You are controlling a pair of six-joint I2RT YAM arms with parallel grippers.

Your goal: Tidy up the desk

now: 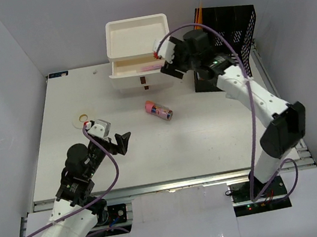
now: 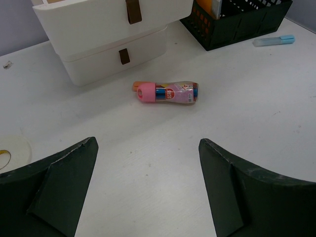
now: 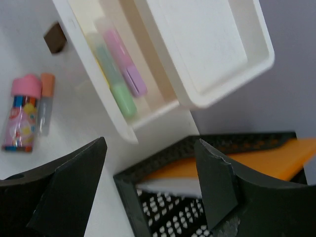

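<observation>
Fingers [image 2: 64, 173] of the left gripper [image 1: 116, 144] stand wide apart and empty, well above the near-left part of the bench [image 1: 211, 140], the flat white top that carries everything here. Just left of them and a little farther lies a tape roll [image 1: 83, 118]. Farther on, near the middle, a pink container [image 2: 168, 93] of pens lies on its side with an orange-capped marker [image 2: 134, 85] touching its far side. The left wrist view lines the open fingers up on this pair, but the pale blue marker by the basket looks like the next pick, by the right gripper. The likely trouble is that the container is round and could roll away if one finger touches first. A wide close might also catch the marker and pinch both badly. Beyond sits the cream drawer unit [image 1: 138, 49] with its top drawer [image 1: 135, 67] pulled out and highlighters [image 3: 118, 74] inside. The right gripper [image 1: 164, 63] hangs at the drawer's right end, its fingers [image 3: 74, 177] apart with nothing between them. A careless descent there could strike the drawer wall and shove or tip the light unit. To the far right stands a black mesh basket [image 1: 235, 32], very close to the right arm, which could bump it on a swing. A pale blue marker [image 2: 274, 40] lies on the bench beside the basket.
</observation>
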